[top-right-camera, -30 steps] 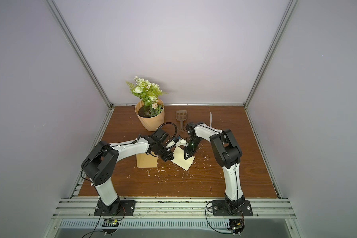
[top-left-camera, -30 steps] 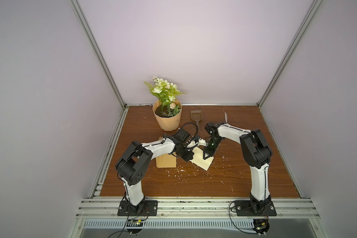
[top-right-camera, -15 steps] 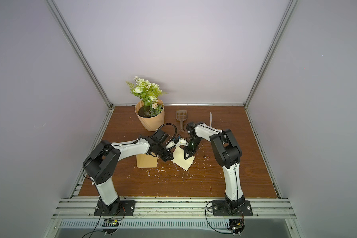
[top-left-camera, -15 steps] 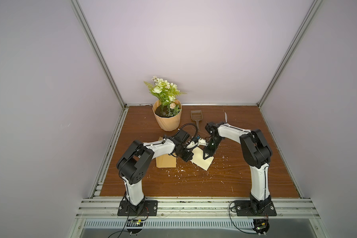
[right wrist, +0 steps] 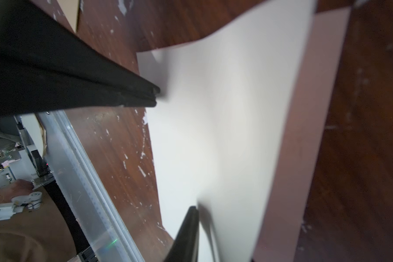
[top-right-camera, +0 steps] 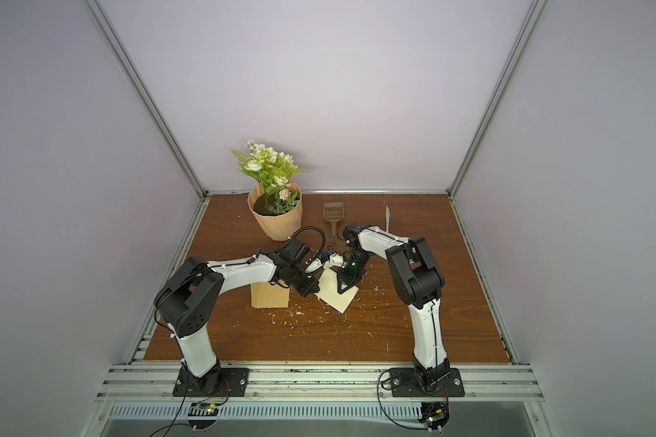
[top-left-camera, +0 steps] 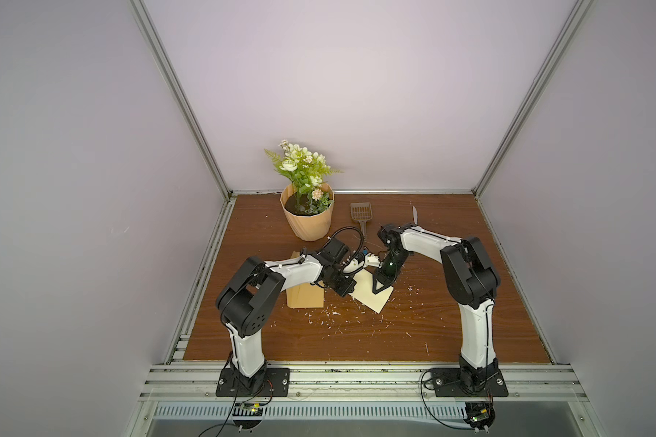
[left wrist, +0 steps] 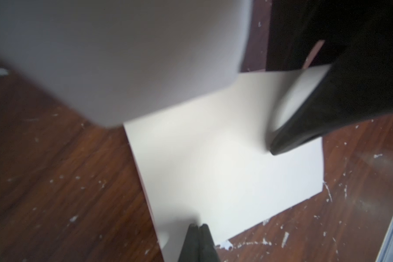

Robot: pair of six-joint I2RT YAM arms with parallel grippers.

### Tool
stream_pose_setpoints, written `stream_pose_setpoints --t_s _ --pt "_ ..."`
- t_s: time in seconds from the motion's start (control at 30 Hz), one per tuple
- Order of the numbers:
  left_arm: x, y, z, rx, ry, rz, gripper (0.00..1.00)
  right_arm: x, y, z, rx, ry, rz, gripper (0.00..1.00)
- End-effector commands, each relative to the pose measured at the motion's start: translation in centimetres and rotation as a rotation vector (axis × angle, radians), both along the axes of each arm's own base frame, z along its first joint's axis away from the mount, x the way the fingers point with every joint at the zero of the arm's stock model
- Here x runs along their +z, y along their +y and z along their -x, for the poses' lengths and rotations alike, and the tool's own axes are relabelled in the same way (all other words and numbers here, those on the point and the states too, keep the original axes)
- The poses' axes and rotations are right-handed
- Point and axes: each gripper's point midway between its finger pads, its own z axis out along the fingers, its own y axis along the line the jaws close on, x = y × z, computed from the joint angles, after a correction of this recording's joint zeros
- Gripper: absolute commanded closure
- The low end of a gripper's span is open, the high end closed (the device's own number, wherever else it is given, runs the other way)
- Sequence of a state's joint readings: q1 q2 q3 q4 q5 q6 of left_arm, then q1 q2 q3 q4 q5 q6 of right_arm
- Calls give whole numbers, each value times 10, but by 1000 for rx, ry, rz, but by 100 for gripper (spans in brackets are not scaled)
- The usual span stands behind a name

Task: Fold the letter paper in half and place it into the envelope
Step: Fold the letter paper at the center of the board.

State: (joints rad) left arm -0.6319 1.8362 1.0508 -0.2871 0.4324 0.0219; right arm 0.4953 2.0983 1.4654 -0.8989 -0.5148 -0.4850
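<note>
Left gripper: jaws together, tips on the left edge of the letter paper; can't tell if it's pinching. Right gripper is over the sheet's upper right, jaw gap unreadable. Sheet is centre frame, long axis running upper left to lower right. The envelope is just left of it, under the left forearm, so the left arm is nearer.
</note>
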Motion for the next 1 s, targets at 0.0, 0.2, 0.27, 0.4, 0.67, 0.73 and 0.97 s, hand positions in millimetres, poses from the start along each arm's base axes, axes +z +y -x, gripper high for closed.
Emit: stream_pose_setpoints --t_s 0.0,0.2,0.27,0.4,0.67,0.73,0.97 --pt "-38 37 23 46 105 -163 100 -10 -5 2 60 -20 31 69" --pt "-44 44 30 51 116 -189 100 -10 -8 -8 27 -49 48 53" --pt "-45 46 30 53 115 -194 100 -9 -13 -14 10 -67 62 50" --pt "-47 46 30 53 119 -203 100 -3 -24 -30 -25 -128 88 43" --pt "-53 48 32 49 124 -234 100 11 -39 -45 -83 -183 111 38" --pt "-53 48 33 48 122 -240 100 13 -49 -51 -105 -212 147 39" --pt "-54 50 30 79 125 -252 100 87 -89 -102 -329 -484 179 96"
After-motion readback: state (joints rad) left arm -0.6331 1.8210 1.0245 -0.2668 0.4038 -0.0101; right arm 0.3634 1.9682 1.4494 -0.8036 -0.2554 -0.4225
